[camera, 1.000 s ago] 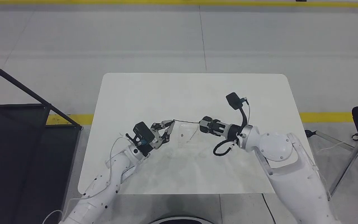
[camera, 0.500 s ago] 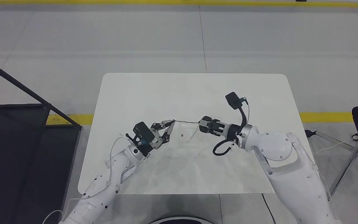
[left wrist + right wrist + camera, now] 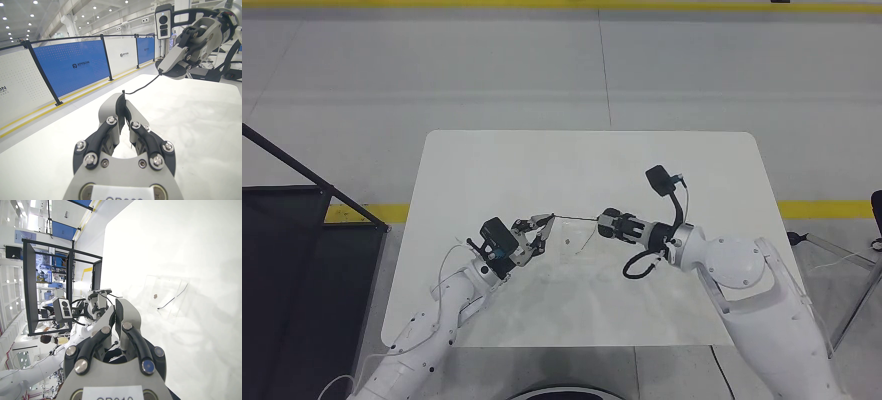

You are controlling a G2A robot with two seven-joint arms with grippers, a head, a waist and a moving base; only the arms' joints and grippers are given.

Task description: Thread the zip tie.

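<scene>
Over the table (image 3: 692, 180), the left gripper (image 3: 123, 99) and right gripper (image 3: 161, 71) face each other. Each has its fingers clamped on one end of the zip tie (image 3: 143, 86), which spans the gap between them.

Thin black zip tie (image 3: 577, 217), slightly bowed, suspended near-horizontal.

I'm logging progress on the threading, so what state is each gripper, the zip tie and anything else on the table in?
left gripper: shut on one end of the zip tie.
right gripper: shut on the other end.
zip tie: held in the air between both grippers, slightly slack, not looped, not yet threaded.
clear sheet: lying flat on the table.
thin black strip: lying loose on the clear sheet, apart from both grippers.
</scene>
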